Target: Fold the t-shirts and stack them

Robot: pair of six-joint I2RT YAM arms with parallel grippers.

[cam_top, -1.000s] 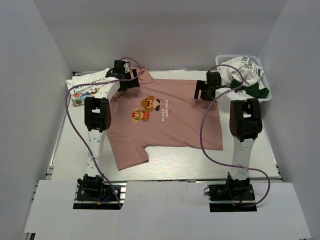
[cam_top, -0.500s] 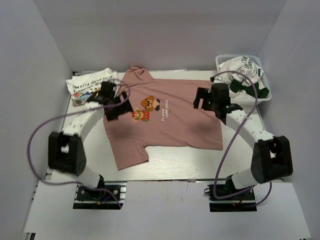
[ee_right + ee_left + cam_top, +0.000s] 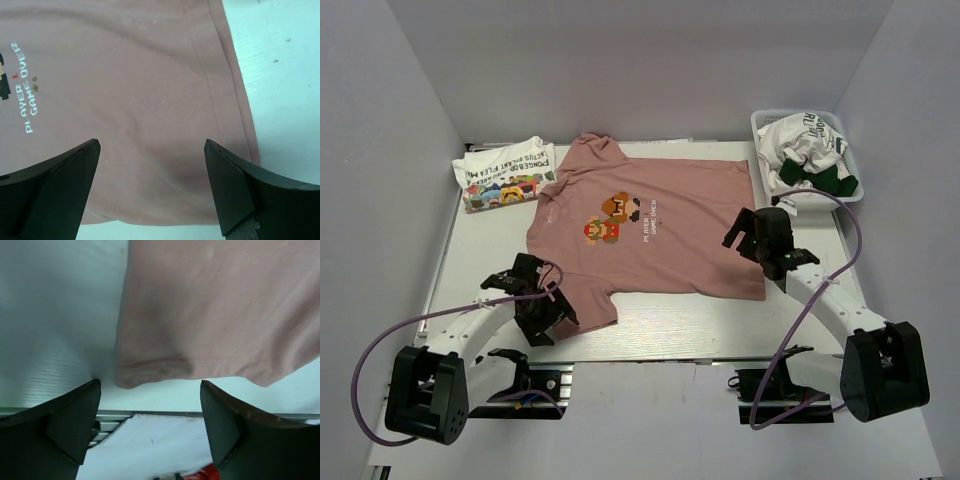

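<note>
Filling the basket are crumpled white t-shirts and a green t-shirt.

The top view looks down from high behind, covering the whole pink shirt. Both wrist views sit close above that shirt: left at its near sleeve, right at its hem.

Plain white walls enclose the pale, evenly lit table.

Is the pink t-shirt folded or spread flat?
Spread flat: the pink t-shirt lies face up on the table, print showing, both sleeves out, no fold.
</note>
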